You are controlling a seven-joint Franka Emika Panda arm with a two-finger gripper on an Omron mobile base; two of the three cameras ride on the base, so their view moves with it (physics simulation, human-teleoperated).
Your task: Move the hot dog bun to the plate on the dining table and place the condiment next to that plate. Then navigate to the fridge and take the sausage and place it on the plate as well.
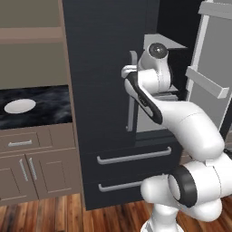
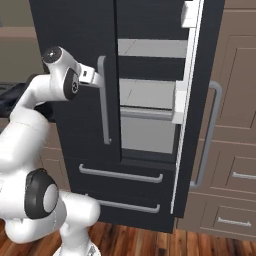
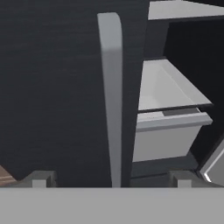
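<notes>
A wooden plank floor [image 1: 54,215] in warm reddish-brown runs along the near edge of the room. To the left stand taupe base cabinets [image 1: 27,163] with grey bar handles — a drawer above, two doors below — under a black marbled worktop [image 1: 43,106]. A small plain white plate [image 1: 19,106] lies on that worktop. Above it the wall [image 1: 31,63] is a dull olive-grey, crossed by a tan shelf band [image 1: 29,34]. To the right, more taupe cabinetry [image 2: 235,150] rises tall, panelled doors over drawers with short grey pulls. Light is even and soft — no strong shadows.
</notes>
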